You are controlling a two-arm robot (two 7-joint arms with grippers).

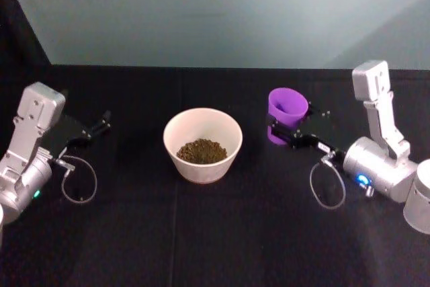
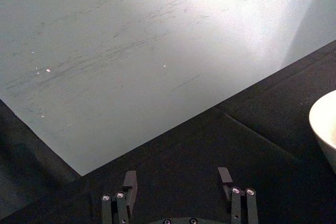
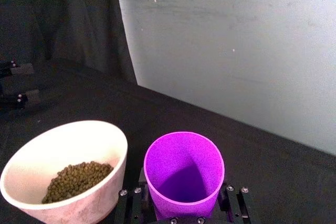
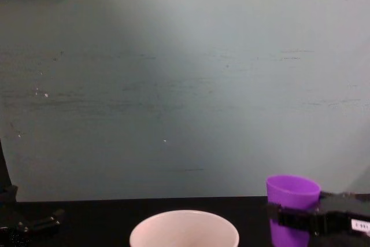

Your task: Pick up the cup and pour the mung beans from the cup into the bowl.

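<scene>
Nearest to us, the black table [image 1: 215,247] lies bare in front, and on it the bowl [image 1: 203,144] sits in the middle, wide, cream-white and smooth-rimmed, with a low heap of green-brown mung beans [image 1: 201,150] in its bottom. We see nothing standing between the bowl and the cup [image 1: 287,116], only a strip of dark cloth. To our right the right gripper [image 1: 281,132] reaches in low from the side, its black fingers closed around the lower wall of the cup, one on each side, as our right wrist view confirms with the purple wall seated between them. The cup is held upright off the table just beside the bowl on the right, apart from it; it is a small bright purple tumbler, tapered and smooth. Its inside looks plain purple from our wrist camera, with no beans visible in it. On our left, well apart from the bowl, the left gripper [image 1: 102,123] rests near the table with its fingers spread and holding nothing. Farther off, the table ends at a pale grey-green wall [image 1: 222,11].
</scene>
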